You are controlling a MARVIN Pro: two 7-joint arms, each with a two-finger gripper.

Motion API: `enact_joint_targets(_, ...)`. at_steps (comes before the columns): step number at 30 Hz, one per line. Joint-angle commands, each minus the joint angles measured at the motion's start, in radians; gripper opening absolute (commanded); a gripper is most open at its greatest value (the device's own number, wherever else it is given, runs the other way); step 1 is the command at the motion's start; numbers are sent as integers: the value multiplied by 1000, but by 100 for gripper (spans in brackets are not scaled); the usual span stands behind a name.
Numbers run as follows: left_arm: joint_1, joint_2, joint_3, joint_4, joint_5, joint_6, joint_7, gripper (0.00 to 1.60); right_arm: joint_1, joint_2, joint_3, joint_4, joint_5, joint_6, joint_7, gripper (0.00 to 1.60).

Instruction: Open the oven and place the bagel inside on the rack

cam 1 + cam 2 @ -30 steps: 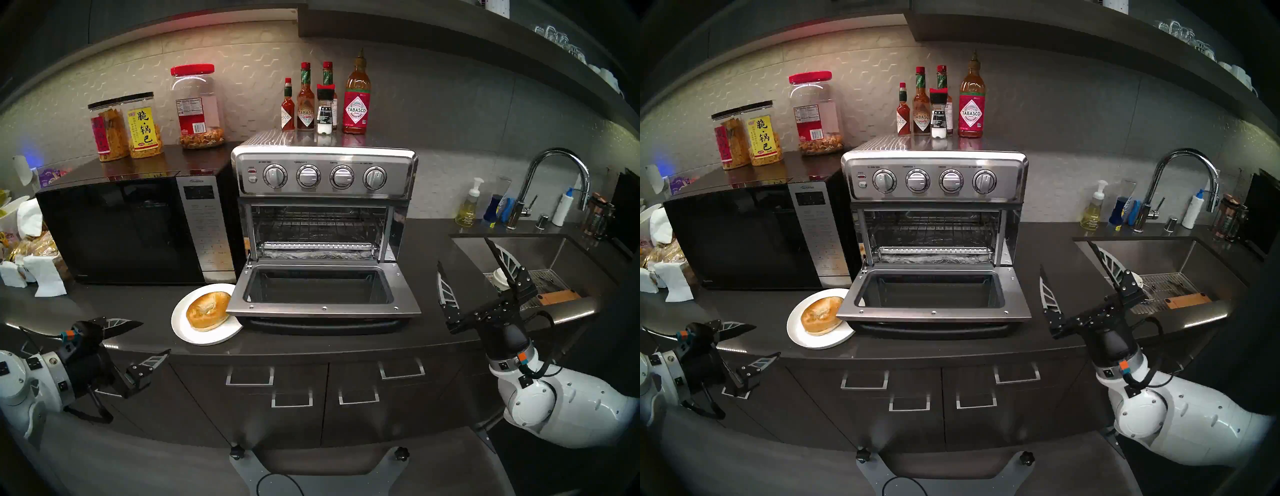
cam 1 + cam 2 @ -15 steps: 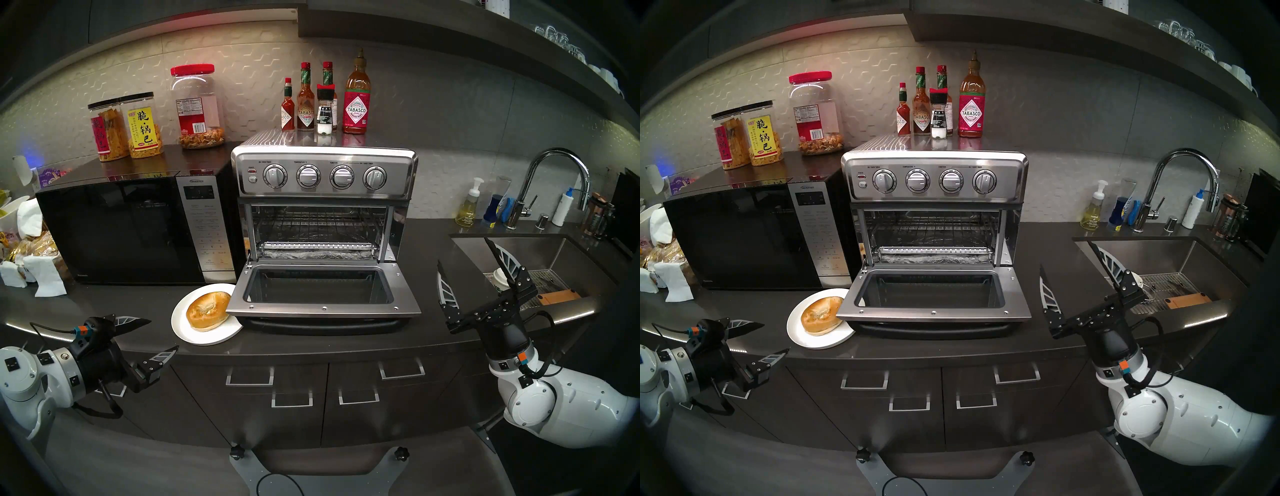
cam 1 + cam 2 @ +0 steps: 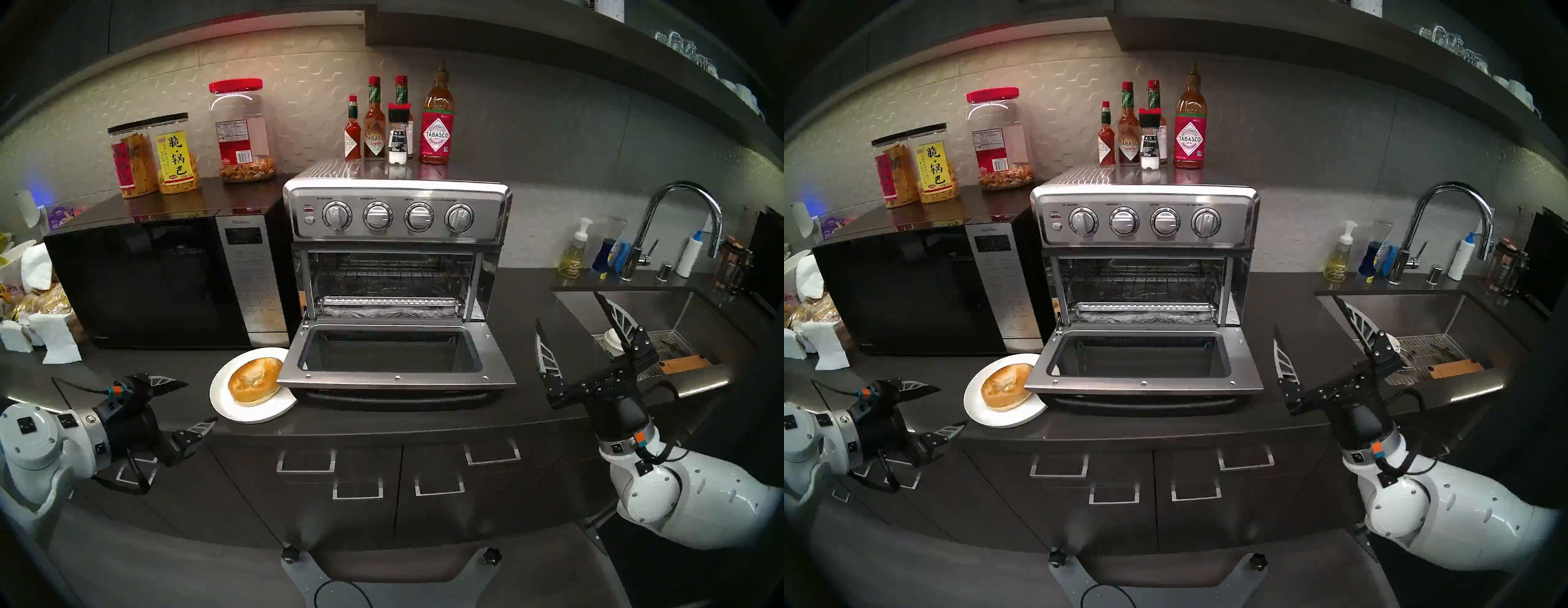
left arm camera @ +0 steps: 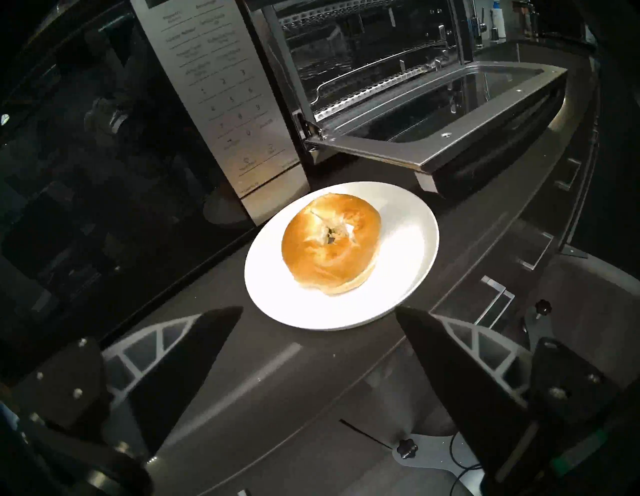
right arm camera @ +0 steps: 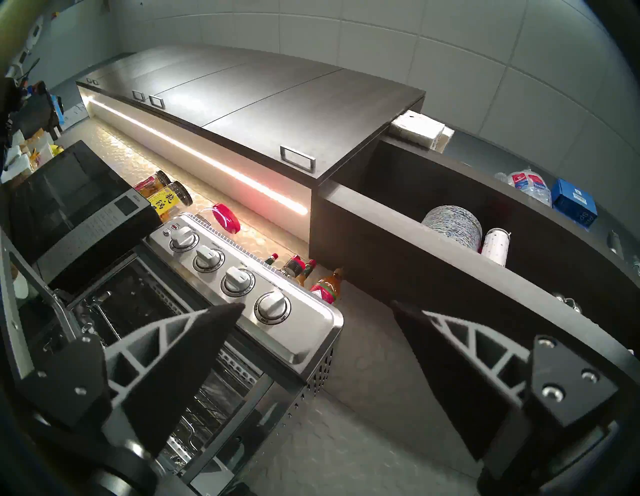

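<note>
My left pincer (image 3: 199, 401) hangs with its jaws spread wide and nothing between them, low over the front edge of the dark counter (image 3: 530, 297). Just ahead of its fingertips sits the white plate (image 4: 408, 249), and the bagel (image 4: 330, 242) rests on it, golden-brown top up, apart from both fingers. Beyond the plate, the toaster oven (image 3: 396, 212) stands with its glass door (image 3: 396, 378) dropped flat, the door's near corner overhanging the plate's far rim. Inside, the wire rack (image 3: 388, 278) spans the cavity above a foil-covered tray (image 3: 390, 313). The microwave (image 3: 148, 276) stands nearer to my left pincer, beside the oven. My right pincer (image 3: 570, 312) is also wide open and empty, tilted upward off the oven's right side, near the sink (image 3: 662, 305).
</note>
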Motion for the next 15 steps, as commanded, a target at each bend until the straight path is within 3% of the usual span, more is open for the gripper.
enact_joint_targets(1,-57,79,19,-15,-1,21,1,160,6,-2,6,-12,0,0,-5,160)
enact_joint_targets(15,-77,113,63,-12,60,36,16,160,5,-2,6,-12,0,1,-5,160)
